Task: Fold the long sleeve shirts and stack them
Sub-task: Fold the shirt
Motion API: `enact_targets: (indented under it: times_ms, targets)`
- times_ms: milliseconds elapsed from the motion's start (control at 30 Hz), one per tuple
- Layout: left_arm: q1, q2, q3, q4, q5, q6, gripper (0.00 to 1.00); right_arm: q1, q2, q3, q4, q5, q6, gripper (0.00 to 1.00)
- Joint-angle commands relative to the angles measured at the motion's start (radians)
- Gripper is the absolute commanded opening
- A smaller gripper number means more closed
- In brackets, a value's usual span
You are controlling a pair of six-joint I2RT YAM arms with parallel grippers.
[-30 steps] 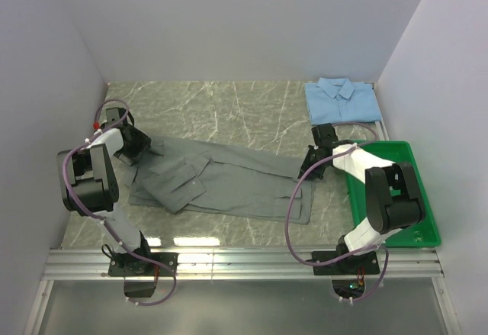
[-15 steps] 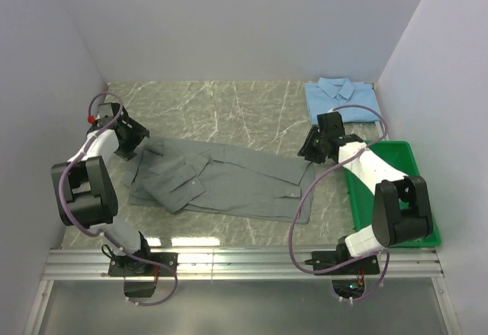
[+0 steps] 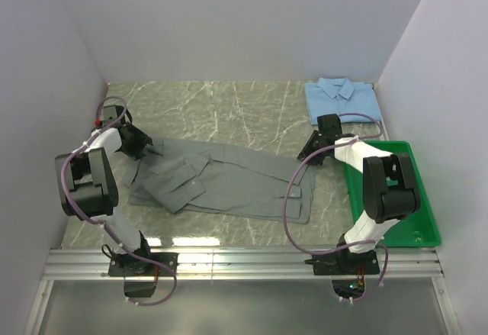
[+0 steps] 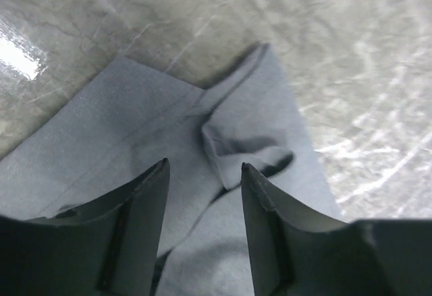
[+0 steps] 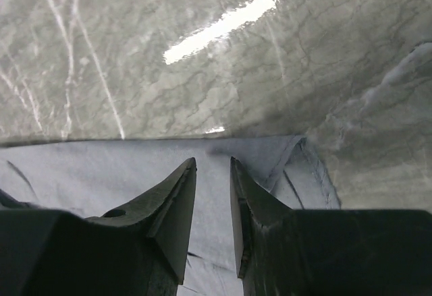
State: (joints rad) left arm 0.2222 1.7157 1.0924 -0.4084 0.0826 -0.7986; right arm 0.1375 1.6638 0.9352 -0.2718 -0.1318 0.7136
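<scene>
A grey long sleeve shirt (image 3: 229,182) lies spread flat across the middle of the table, collar to the left. A light blue shirt (image 3: 341,100) sits folded at the back right corner. My left gripper (image 3: 141,143) hovers at the grey shirt's collar end. In the left wrist view it (image 4: 204,164) stands open over a rumpled fold of grey cloth (image 4: 135,121), with nothing between the fingers. My right gripper (image 3: 307,152) is at the shirt's far right corner. In the right wrist view it (image 5: 212,161) is narrowly open above the grey hem (image 5: 101,168), gripping nothing.
A green plastic tray (image 3: 423,213) stands along the right side, partly under the right arm. White walls close in the left, back and right. The marble tabletop (image 3: 229,106) shows bare behind the grey shirt.
Both wrists swung outward half a second ago and have come back toward the shirt's two ends. The grey shirt lies much as before.
</scene>
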Motion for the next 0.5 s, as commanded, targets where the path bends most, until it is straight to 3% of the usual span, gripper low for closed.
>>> enact_targets:
  times_ms: [0,233,467]
  targets:
    - [-0.006,0.036,0.014,0.013,-0.004,0.009,0.50,-0.010,0.020,0.025,0.043,-0.023,0.026,0.34]
    - [-0.004,0.065,0.004,0.023,-0.011,0.015,0.39,-0.021,0.063,0.031,0.043,-0.028,0.018,0.33]
    - [-0.003,0.085,0.014,-0.006,-0.078,0.019,0.09,-0.033,0.105,0.063,0.026,-0.015,0.018,0.33]
